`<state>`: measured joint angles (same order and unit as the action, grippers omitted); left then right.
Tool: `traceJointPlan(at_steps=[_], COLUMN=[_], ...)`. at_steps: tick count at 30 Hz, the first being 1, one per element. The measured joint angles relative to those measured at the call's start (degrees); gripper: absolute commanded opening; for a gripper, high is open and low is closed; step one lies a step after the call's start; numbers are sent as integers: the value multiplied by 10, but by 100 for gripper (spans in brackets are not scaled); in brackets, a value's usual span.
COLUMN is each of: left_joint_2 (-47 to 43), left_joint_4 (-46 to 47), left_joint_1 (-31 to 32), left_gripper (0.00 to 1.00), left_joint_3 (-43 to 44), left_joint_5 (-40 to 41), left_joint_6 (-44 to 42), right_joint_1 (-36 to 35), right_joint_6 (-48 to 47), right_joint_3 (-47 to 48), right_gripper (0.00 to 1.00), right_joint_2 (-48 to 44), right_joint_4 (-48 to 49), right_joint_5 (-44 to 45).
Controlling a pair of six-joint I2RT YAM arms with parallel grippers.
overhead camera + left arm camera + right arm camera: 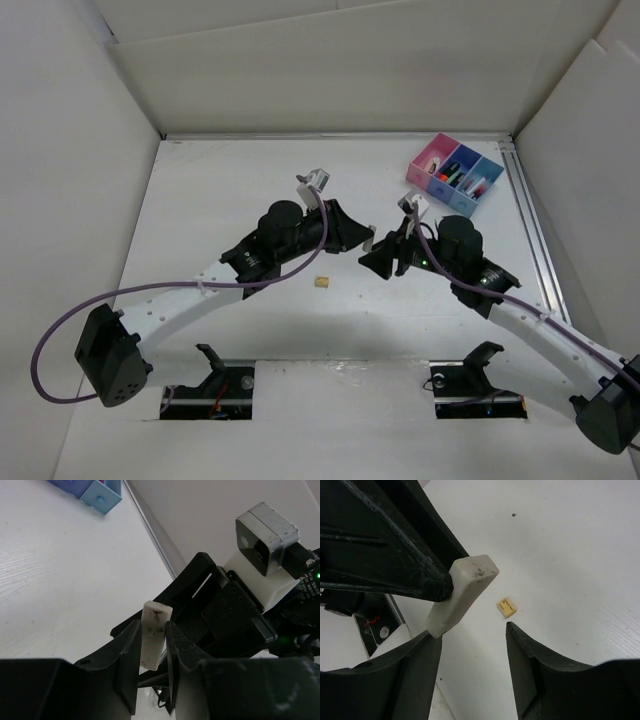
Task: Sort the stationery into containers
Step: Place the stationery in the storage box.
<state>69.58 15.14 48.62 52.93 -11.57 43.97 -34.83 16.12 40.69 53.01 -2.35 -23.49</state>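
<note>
One light, stiff eraser (470,580), we judge, clamped in our left gripper (151,630); right gripper (472,632), apart, should pinch its free end.

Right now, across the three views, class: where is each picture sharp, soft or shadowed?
Top external: even light, faint shadows under the arms. Left wrist: white eraser sharp, left fingers dark. Right wrist: white eraser crisp, right fingers dark, soft-edged.

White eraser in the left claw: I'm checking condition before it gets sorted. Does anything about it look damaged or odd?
The white eraser, pinched in the left claw, carries dark smudges and specks near its free end. It looks dirty, but shows no visible break or chip. Nothing else about it stands out.
</note>
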Motion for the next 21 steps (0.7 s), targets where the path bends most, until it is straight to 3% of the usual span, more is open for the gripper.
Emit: traceJointPlan(at_steps=[21], left_joint_2=[0], left_joint_4=[40], left_joint_1=[-4], left_gripper=[0], left_joint_3=[-9], left_joint_5=[-17], left_joint_6=[16], right_joint_1=[-13], right_joint_6=[2], right_joint_3=[6], right_gripper=[60], right_joint_2=[2], right_joint_4=[26], right_joint_5=[17])
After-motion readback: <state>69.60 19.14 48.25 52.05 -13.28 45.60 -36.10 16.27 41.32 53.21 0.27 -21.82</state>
